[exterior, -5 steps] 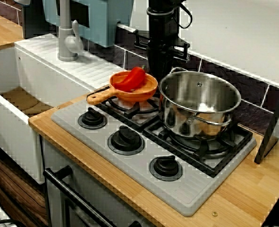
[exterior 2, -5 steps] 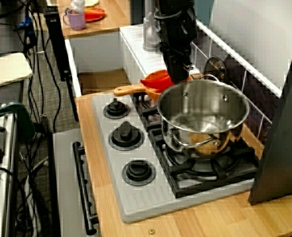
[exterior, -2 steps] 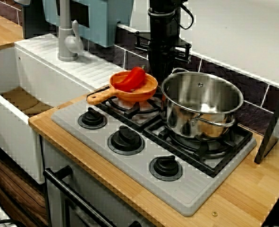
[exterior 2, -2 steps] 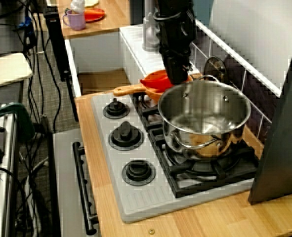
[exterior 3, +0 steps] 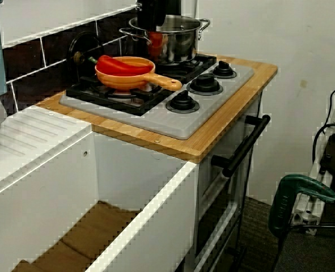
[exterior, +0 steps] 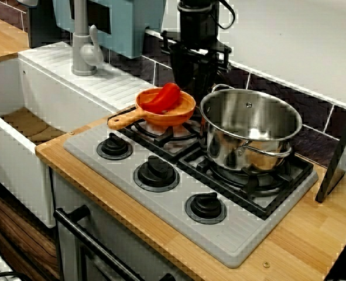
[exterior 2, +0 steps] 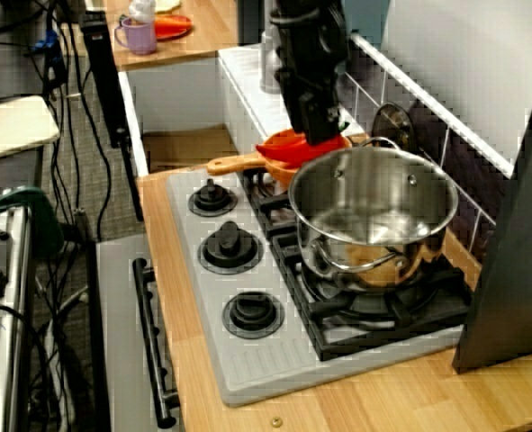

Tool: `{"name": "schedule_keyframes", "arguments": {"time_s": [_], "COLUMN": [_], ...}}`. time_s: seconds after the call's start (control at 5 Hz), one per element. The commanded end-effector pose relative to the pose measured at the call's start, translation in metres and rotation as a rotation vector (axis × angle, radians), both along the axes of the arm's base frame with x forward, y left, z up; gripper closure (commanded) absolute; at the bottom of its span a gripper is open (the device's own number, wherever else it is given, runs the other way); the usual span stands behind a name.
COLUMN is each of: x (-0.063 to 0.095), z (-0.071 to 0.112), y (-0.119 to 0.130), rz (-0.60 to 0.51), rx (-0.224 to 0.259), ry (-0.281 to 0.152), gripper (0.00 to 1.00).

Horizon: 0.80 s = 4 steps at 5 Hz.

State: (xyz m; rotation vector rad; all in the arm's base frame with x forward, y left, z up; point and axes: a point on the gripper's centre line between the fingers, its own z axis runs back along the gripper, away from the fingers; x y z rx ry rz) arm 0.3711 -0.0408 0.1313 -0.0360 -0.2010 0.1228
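Steel pot (exterior: 250, 126), gripper (exterior: 197, 79) beside rim, opening unclear

The robot arm (exterior: 195, 26) is matte black all over, a thick round column with a glossier ring (exterior: 194, 7) banding its upper part. A thin black cable (exterior: 228, 13) loops out from one side and curls back in. Lower down sits a boxy black cross-bracket (exterior: 196, 51) with short lugs sticking out to either side. Beneath it the black gripper (exterior 2: 318, 126) narrows to a blocky end. Its fingers blur into one dark mass in every view.
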Motion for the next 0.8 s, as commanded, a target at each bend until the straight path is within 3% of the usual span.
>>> {"name": "schedule_keyframes", "arguments": {"time_s": [0.0,0.6], "x": [-0.011,-0.016], "z": [0.028,0.033], "y": [0.023,0.043], "rz": [0.026,0.021], "rx": [0.01,0.06], "ry": [-0.061,-0.075], "gripper": [0.0,0.0]}}
